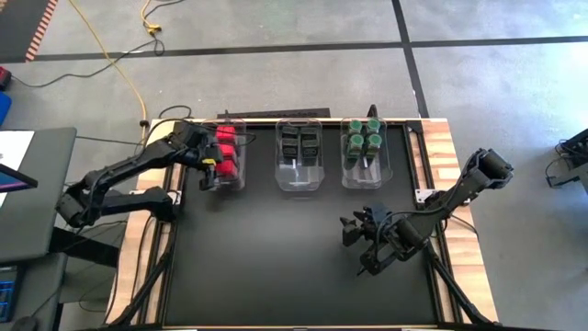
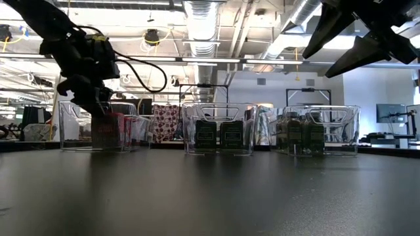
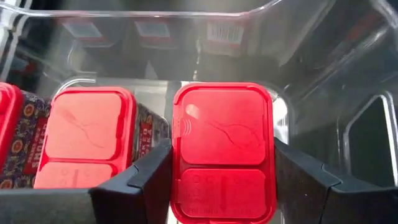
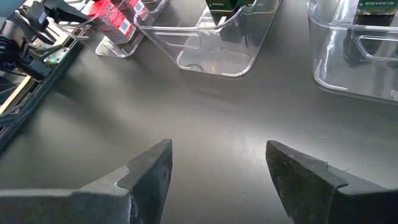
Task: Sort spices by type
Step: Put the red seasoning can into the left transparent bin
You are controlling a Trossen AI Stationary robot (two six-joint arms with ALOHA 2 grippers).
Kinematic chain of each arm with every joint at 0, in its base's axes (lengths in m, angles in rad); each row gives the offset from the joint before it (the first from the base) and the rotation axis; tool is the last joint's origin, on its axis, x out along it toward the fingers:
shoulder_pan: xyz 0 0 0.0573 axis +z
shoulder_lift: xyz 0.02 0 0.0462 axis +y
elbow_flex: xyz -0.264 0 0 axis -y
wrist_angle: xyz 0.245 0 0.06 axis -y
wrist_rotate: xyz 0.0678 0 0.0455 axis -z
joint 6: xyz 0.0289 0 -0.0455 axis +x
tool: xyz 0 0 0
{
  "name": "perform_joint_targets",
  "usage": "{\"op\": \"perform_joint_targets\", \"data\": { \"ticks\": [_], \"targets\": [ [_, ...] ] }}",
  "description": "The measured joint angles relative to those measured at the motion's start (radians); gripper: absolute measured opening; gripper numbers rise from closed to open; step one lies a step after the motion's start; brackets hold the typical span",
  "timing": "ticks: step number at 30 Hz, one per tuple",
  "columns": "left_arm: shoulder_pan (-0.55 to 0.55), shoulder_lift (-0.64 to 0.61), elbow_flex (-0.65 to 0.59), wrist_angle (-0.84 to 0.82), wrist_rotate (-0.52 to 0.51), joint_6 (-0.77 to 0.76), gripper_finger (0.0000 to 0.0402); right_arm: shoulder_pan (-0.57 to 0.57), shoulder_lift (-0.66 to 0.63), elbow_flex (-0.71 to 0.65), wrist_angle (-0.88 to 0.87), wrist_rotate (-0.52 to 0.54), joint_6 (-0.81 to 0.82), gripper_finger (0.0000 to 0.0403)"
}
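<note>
Three clear bins stand in a row along the far side of the black mat. The left bin (image 1: 223, 156) holds red-topped spice containers (image 1: 228, 147), the middle bin (image 1: 300, 156) dark rectangular ones (image 1: 300, 144), and the right bin (image 1: 366, 154) green-lidded jars (image 1: 364, 141). My left gripper (image 1: 211, 161) reaches into the left bin and is shut on one red-topped container (image 3: 222, 149), which sits beside another (image 3: 84, 146). My right gripper (image 1: 367, 241) hangs open above the mat's right near part, touching nothing. My left gripper pinches a red-topped container between its two fingers (image 3: 146, 180), one on each long side just below the red lid (image 3: 222, 186). The fingers come from above, pointing down into the bin. The container stands upright; whether its base rests on the bin floor I cannot tell.
The bin's clear walls (image 3: 348, 93) close in around the held container. Bare black mat (image 1: 276, 257) stretches from the bins to the near edge. Wooden table borders (image 1: 455, 184) flank the mat. A screen and a grey stand (image 1: 28, 184) sit left of the table.
</note>
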Motion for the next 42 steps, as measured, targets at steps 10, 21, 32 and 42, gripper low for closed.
{"op": "perform_joint_targets", "data": {
  "ticks": [10,21,32,42],
  "targets": [
    [0.012,-0.001,0.000,-0.009,0.006,-0.001,0.0217,0.000,0.000,0.000,0.000,-0.001,-0.024,0.0286],
    [0.011,-0.001,0.000,-0.013,0.006,-0.001,0.0233,0.002,0.000,0.000,0.000,0.000,-0.026,0.0286],
    [0.011,-0.001,0.000,-0.011,-0.007,-0.051,0.0237,0.002,0.000,0.000,0.000,-0.001,-0.026,0.0286],
    [0.011,-0.001,0.001,-0.010,-0.051,-0.103,0.0237,0.002,0.000,0.000,0.003,-0.001,-0.047,0.0286]
  ]
}}
